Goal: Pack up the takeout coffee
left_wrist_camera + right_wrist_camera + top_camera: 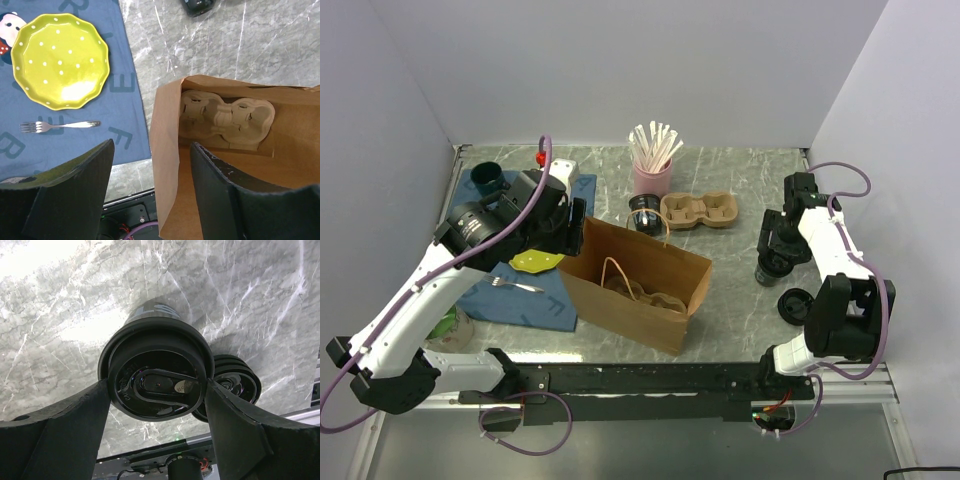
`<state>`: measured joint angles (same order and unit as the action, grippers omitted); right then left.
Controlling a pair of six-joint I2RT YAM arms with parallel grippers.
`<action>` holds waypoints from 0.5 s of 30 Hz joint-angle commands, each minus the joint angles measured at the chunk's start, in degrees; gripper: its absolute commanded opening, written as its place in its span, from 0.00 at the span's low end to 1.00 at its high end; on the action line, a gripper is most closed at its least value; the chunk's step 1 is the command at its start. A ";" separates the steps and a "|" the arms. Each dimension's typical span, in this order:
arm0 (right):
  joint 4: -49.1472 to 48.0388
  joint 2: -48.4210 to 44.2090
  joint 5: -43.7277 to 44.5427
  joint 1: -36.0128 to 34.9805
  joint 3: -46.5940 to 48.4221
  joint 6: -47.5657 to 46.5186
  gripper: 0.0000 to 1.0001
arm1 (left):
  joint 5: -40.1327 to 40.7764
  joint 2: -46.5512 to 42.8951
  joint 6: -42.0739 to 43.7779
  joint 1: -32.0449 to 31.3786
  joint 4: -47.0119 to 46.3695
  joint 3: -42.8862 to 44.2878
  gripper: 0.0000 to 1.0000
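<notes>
**A:** What sits nearest the arm bases?

**B:** An open brown paper bag (650,290), upright on the grey marbled tabletop (740,320). A moulded pulp cup carrier (227,117) lies flat on its bottom.

**A:** And the left gripper (152,147)?

**B:** It hangs over the bag's left end, jaws wide apart and holding nothing. One finger is outside the paper wall and the other is inside the bag's mouth, so the wall's rim runs between them. Just left of the bag lies a blue printed placemat (125,100). On it are a yellow scalloped plate with white dots (60,60) and a steel fork (60,125).

**A:** Where is the coffee?

**B:** The black lidded takeout coffee cup (152,347) stands upright on the tabletop to the right of the bag, well apart from it. The right gripper (156,386) is directly above it, one finger at each side of the lid. The fingers (65,425) are spread wide and sit close against the lid's rim. I cannot tell whether they press it. A loose black lid (235,382) lies just beside the cup, on the nearer side.

**A:** Farther back?

**B:** Behind the bag stand another black cup (644,212) and, just beside it, a second pulp carrier (700,210). Past those is a pink cup of wooden stirrers (652,175). A dark green cup (485,178) stands on the placemat's far corner.
</notes>
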<state>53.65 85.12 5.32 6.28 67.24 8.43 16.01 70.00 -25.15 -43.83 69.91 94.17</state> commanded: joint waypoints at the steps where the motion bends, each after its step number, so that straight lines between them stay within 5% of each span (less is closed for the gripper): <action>1: -3.37 0.57 -1.36 -0.22 -2.47 -0.51 0.76 | 0.86 -1.18 -0.34 0.15 -0.47 -0.21 0.68; 15: 11.53 -5.05 -2.51 -3.90 11.66 0.45 0.56 | -1.06 0.05 -3.33 2.17 1.01 2.33 0.67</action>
<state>57.80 84.53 3.51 5.63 70.11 7.49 16.25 69.91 -26.92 -43.03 70.00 93.58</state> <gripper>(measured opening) 0.767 0.669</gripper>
